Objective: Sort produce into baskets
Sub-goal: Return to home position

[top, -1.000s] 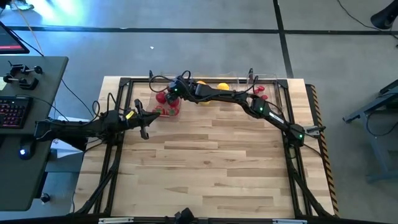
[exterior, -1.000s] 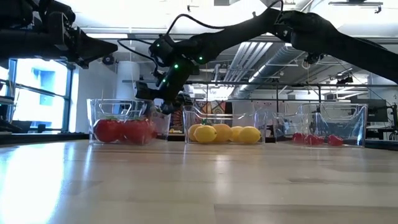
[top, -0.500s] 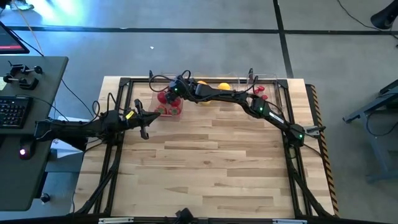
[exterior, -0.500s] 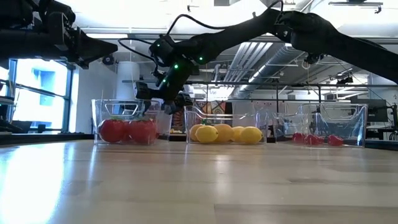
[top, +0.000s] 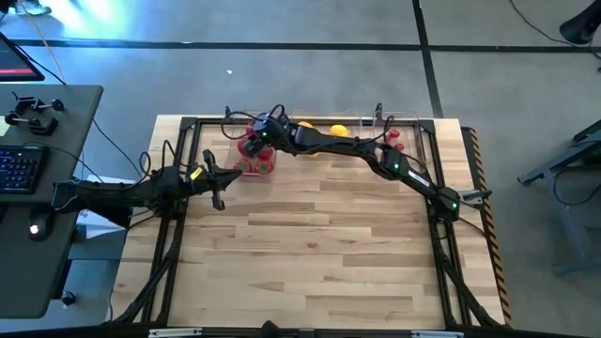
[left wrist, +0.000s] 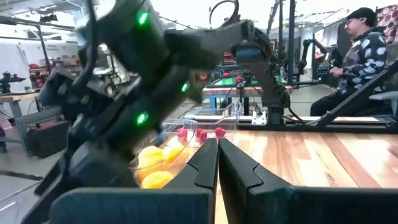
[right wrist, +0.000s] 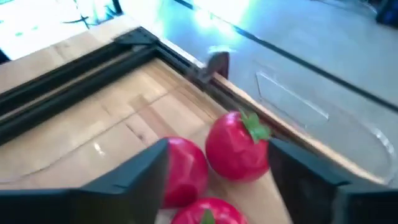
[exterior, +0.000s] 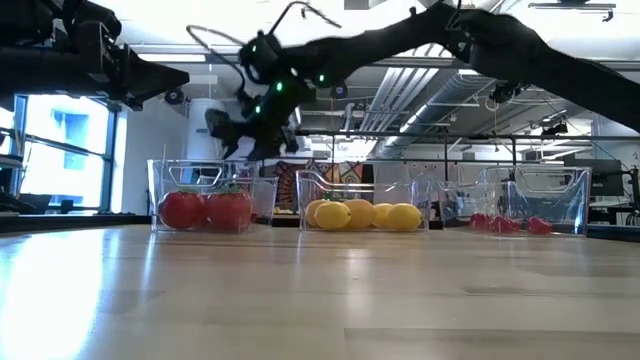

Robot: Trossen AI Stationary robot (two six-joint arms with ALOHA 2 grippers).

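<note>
Red tomatoes [right wrist: 236, 146], one partly cut off

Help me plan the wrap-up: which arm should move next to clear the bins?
Right. The right gripper hangs open and empty just above the tomato bin, so it should lift away. The left gripper waits shut over the table's left side, clear of the bins.

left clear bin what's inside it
Red round tomatoes with green tops; the right wrist view shows three. From above, the right gripper covers part of the clear plastic bin.
</note>
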